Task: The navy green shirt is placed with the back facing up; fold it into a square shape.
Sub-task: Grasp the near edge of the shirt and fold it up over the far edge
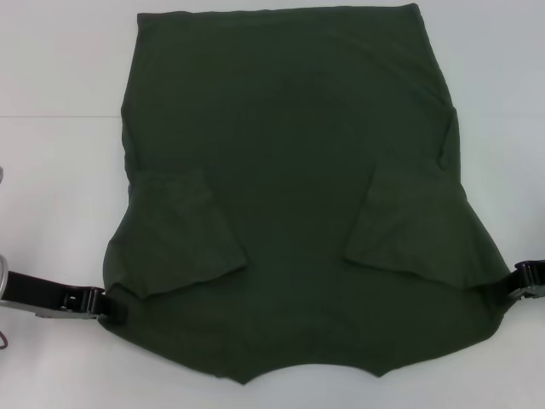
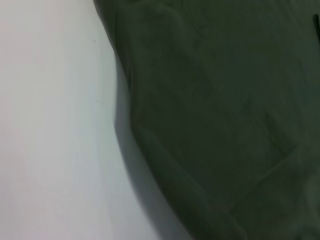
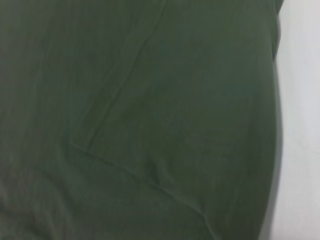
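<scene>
On the table [image 1: 60, 85], one shirt [image 1: 289, 170] (two sleeves seemingly folded inward).

The left gripper [image 1: 106, 305] is black with a silvery metal clamp and small bright screws. The right gripper [image 1: 516, 281] is likewise black, blocky, with pale metal fittings.

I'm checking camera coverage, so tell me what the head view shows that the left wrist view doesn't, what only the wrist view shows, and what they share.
Only the head view shows the whole navy green shirt, plain side up, both sleeves folded inward, with the left claw at its near left edge and the right claw at its near right edge. Of these two views, only the left wrist view gives a close look at one curved edge of the shirt and the shadow beneath it; just a claw tip appears there, at the right edge. Both show dark green cloth lying on the white table.
</scene>
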`<control>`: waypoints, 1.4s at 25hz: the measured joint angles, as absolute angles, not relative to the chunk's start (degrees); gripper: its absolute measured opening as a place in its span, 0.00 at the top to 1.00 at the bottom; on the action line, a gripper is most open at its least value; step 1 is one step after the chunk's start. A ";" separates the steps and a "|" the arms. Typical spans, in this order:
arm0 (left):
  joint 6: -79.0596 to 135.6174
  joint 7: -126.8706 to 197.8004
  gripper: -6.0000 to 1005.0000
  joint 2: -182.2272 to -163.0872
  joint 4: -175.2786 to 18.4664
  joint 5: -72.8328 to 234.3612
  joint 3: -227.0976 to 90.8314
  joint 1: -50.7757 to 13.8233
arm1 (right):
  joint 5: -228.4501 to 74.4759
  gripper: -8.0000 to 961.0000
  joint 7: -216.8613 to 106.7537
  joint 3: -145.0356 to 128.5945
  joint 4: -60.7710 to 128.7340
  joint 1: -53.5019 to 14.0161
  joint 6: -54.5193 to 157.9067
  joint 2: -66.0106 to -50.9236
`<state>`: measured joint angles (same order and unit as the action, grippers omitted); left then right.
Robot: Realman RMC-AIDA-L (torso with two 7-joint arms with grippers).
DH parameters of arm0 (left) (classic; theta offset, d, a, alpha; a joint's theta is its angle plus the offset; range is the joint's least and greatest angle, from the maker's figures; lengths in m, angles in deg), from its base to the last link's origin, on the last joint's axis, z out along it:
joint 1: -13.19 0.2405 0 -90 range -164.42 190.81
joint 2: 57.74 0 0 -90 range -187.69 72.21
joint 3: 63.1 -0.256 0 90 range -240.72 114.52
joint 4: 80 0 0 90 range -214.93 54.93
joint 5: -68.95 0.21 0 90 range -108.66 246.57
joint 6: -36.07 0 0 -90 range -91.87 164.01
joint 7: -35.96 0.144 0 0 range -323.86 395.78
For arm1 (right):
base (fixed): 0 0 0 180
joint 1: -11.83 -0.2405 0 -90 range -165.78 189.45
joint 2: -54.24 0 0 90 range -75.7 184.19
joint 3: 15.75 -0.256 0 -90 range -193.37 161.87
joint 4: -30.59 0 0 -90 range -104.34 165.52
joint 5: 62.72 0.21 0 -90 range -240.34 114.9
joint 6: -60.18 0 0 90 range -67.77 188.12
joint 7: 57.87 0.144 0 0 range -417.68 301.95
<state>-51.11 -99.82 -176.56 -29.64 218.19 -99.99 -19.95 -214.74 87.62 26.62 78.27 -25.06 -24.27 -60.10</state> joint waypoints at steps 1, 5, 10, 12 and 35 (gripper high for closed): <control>-51.11 -99.83 0.94 -176.56 -29.64 218.19 -100.00 -19.95 | -214.75 0.66 87.61 26.61 78.28 -25.06 -24.27 -60.10; -51.12 -99.77 0.94 -176.56 -29.64 218.19 -100.01 -20.03 | -214.77 0.81 87.52 26.91 78.31 -25.13 -24.27 -60.10; -51.12 -99.69 0.94 -176.40 -29.64 218.19 -100.02 -20.07 | -214.77 0.95 87.25 27.15 78.31 -25.31 -24.80 -59.93; -51.14 -99.69 0.94 -176.30 -29.64 218.19 -99.89 -20.06 | -214.67 0.95 86.99 27.15 78.35 -25.41 -25.51 -59.75; -68.47 -98.29 0.94 -167.06 -40.62 216.96 -95.53 -21.57 | -214.63 0.95 70.07 30.15 80.14 -26.61 -50.33 -59.59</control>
<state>-68.47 -98.29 -167.06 -40.62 216.96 -95.53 -21.57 -214.63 70.07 30.15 80.14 -26.61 -50.33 -59.59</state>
